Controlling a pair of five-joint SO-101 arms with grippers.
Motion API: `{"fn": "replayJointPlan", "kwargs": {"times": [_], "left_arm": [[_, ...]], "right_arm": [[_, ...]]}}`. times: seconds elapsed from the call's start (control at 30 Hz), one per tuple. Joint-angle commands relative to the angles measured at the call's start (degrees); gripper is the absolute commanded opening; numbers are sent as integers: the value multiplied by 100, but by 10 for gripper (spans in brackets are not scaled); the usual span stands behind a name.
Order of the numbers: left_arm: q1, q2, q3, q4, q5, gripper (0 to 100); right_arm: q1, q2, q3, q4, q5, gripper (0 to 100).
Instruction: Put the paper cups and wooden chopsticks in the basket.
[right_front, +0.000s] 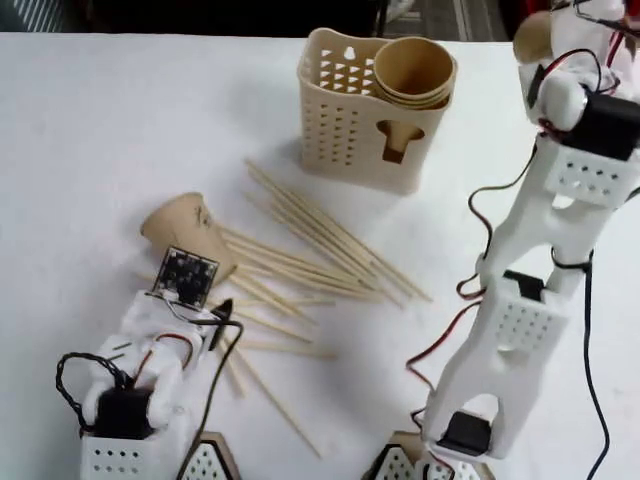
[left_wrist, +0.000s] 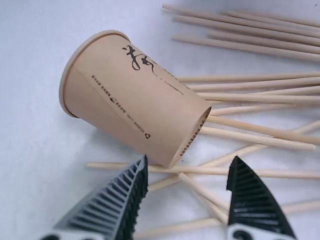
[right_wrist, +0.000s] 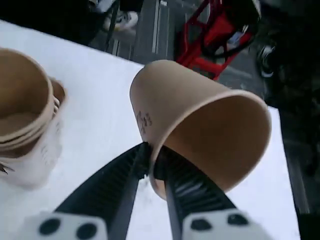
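Observation:
A tan paper cup (left_wrist: 135, 97) (right_front: 188, 228) lies on its side among scattered wooden chopsticks (right_front: 310, 250) (left_wrist: 250, 85). My left gripper (left_wrist: 187, 167) stands open just short of the cup's base, with nothing between its fingers. Another paper cup (right_wrist: 200, 120) (right_front: 535, 35) is pinched by its rim in my right gripper (right_wrist: 154, 160), held up in the air to the right of the basket. The cream perforated basket (right_front: 350, 125) stands at the back middle with a stack of paper cups (right_front: 413, 70) (right_wrist: 22, 100) in it.
The white table (right_front: 100, 130) has open room at the left and back left. Cables hang along the right arm (right_front: 530, 290) at the table's right side. Dark floor and a red frame (right_wrist: 215, 30) lie beyond the far edge.

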Motion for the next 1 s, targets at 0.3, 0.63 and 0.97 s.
{"fn": "replayJointPlan", "kwargs": {"times": [0.3,0.63,0.97], "left_arm": [[-13,-75,-35,-141,44,257],[-13,-75,-35,-141,44,257],[-13,-75,-35,-141,44,257]], "right_arm": [[-1393,-1560,774,57,53,19],[-1921,-2651,2629,-189,440,19],[-2018,-2545,2840,-1130,431,19]]}}
